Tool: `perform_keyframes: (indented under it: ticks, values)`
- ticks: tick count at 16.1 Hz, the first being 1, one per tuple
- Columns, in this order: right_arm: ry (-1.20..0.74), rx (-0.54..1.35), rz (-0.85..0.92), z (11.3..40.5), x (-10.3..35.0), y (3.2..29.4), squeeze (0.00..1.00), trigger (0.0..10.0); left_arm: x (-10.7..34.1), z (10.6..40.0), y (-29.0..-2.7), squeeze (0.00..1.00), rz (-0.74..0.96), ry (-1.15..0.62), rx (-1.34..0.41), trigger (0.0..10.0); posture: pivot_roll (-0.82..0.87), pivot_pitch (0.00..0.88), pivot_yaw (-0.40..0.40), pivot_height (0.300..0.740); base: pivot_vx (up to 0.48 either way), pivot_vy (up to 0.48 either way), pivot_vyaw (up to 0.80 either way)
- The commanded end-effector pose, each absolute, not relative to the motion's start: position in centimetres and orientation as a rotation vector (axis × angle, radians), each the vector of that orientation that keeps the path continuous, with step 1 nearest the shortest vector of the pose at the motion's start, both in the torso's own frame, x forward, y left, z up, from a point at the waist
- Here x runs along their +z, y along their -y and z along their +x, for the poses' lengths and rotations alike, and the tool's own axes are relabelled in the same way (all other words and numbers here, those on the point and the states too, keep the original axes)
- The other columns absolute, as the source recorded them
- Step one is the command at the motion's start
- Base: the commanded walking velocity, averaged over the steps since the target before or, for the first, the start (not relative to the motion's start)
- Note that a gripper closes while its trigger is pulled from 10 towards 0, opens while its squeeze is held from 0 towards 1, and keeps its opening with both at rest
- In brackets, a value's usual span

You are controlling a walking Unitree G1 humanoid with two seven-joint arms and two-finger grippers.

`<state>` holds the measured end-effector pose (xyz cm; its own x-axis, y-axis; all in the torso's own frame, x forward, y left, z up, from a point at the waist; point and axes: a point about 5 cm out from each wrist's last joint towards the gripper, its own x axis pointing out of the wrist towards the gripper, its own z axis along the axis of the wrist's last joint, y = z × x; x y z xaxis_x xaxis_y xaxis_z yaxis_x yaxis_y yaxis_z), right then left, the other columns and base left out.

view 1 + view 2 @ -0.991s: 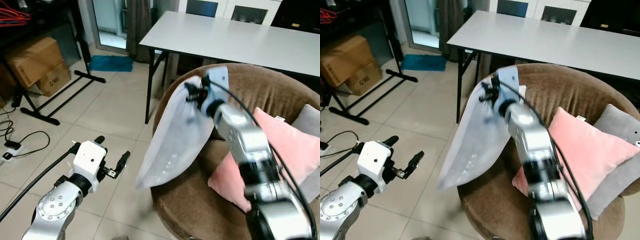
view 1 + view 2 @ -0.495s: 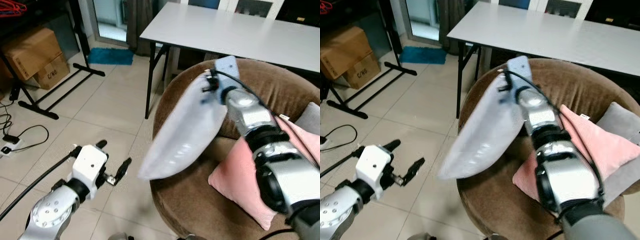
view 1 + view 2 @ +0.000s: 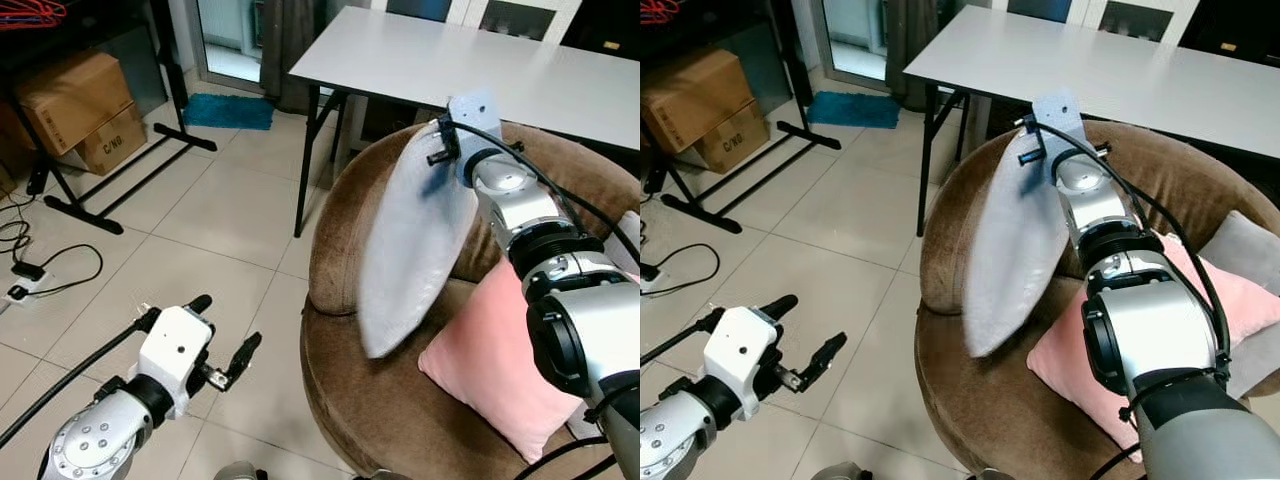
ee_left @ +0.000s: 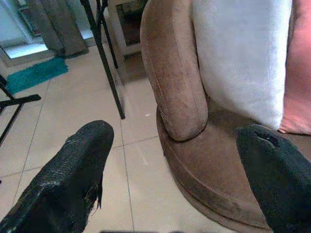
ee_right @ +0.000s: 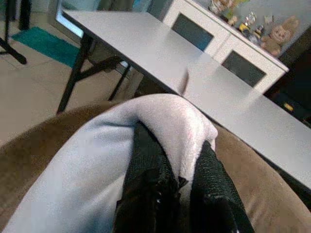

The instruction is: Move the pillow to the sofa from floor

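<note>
A light grey pillow hangs upright over the round brown sofa, its lower end close above the seat. My right gripper is shut on the pillow's top edge, near the sofa's backrest; in the right wrist view its black fingers pinch a fold of the pillow. My left gripper is open and empty, low over the tiled floor to the left of the sofa. In the left wrist view its two fingers are spread wide, facing the sofa's arm.
A pink cushion and a grey cushion lie on the sofa's right side. A white table stands right behind the sofa. Cardboard boxes, a black rack base, cables and a teal mat are on the left floor.
My right gripper has swung the pillow from slanting out over the sofa's left edge to hanging upright over the seat. The left gripper stays low and open. The camera shifted slightly.
</note>
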<state>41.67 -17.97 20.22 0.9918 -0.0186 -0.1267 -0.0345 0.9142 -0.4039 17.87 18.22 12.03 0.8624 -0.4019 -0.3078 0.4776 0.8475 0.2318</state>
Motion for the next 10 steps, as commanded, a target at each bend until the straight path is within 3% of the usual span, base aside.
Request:
perform_keyframes:
  ticks: [1,4,5,6,10]
  values:
    - [-0.091,-0.031,-0.395,41.8,21.2,18.6,0.00,10.0,12.5,17.7,-18.1,0.00,0.308,-0.245,-0.480,10.0,0.08,0.000,-0.081,0.740,0.000,0.000,0.00]
    - [-0.209,-0.094,-0.306,40.8,17.4,19.1,0.00,10.0,12.5,17.6,-18.0,0.00,0.306,-0.254,-0.486,10.0,0.07,0.000,-0.075,0.740,0.000,0.000,0.00]
    - [-0.242,-0.103,-0.298,40.5,16.3,19.1,0.04,10.0,12.5,17.6,-18.0,0.00,0.306,-0.256,-0.487,10.0,0.07,0.000,-0.075,0.740,0.000,0.000,0.00]
    - [-0.308,-0.117,-0.276,39.7,14.1,19.1,1.00,10.0,12.5,17.6,-18.0,0.00,0.305,-0.257,-0.487,10.0,0.08,0.000,-0.074,0.740,0.000,0.000,0.00]
    - [-0.407,-0.139,-0.220,38.3,11.0,19.5,1.00,10.0,12.6,17.8,-18.1,0.00,0.307,-0.259,-0.488,10.0,0.08,0.000,-0.071,0.740,0.000,0.000,0.00]
